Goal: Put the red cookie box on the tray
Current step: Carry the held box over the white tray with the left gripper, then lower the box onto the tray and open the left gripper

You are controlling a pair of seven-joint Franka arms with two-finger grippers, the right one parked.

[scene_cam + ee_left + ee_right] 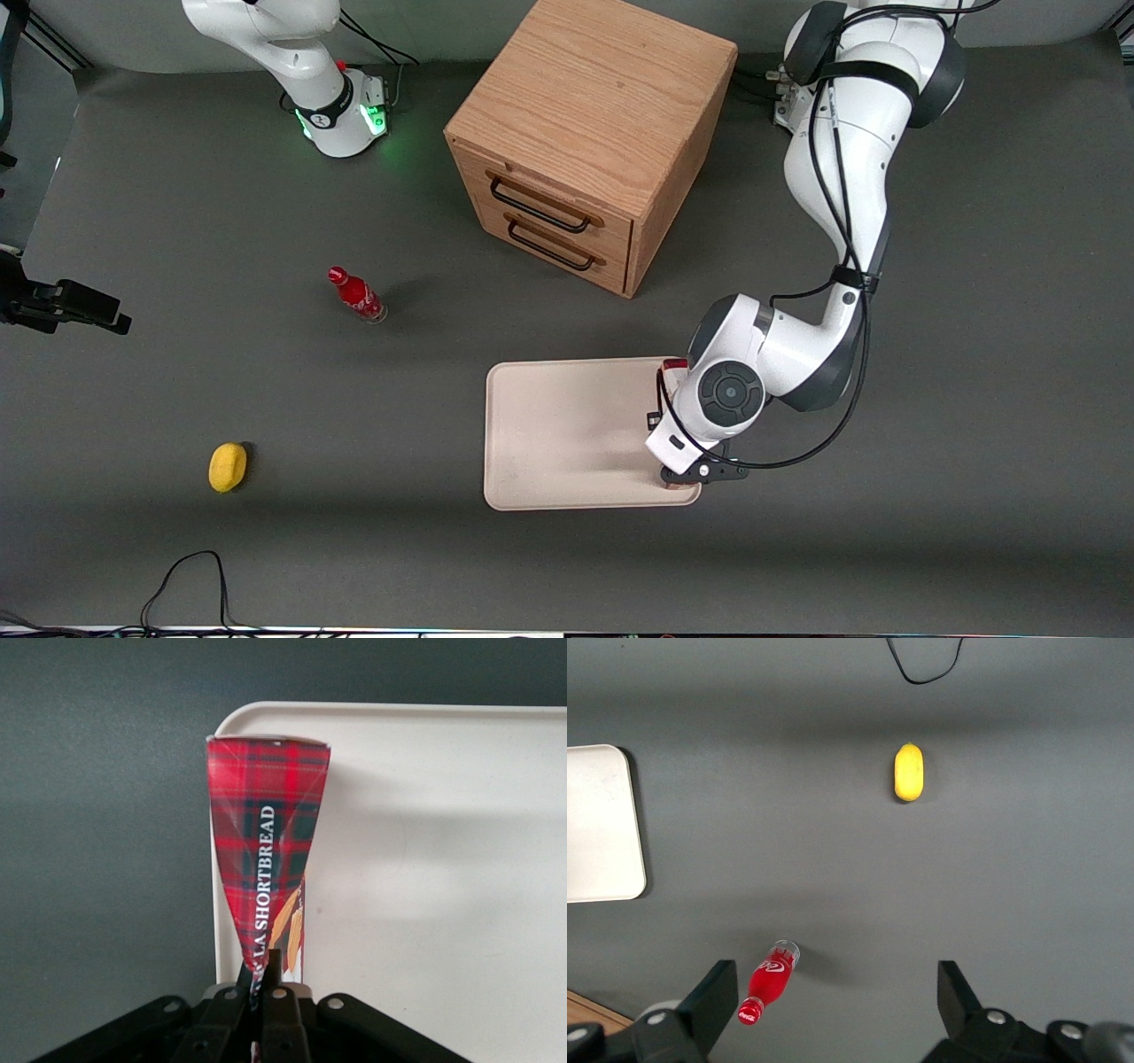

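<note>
Fingers: the two fingers [266, 988] are pressed tight together on the middle of the red cookie box [266, 859], and that part is squashed flat between them.
Gripper: the gripper [264, 992] is seen over the tray's edge on the working arm's side. From the front it is mostly hidden under the arm's round white joint.
Box: the red cookie box is held lengthwise along that edge of the tray [443, 859]. It sits over the rim, partly above the tray and right by the grey table. Only small red bits of it can be seen from the front [675, 365].
Touching or not: it cannot be told whether the box is resting on the tray or is held just above it.
Done: the box has been picked up and brought to the tray.
Left: the box is not let go yet. It looks like it should be set flat inside the rim, and then the fingers should be opened.
Other things: a small red bottle [356, 295], a yellow thing [228, 467] and a wooden cabinet [585, 142] are well apart from the tray.
</note>
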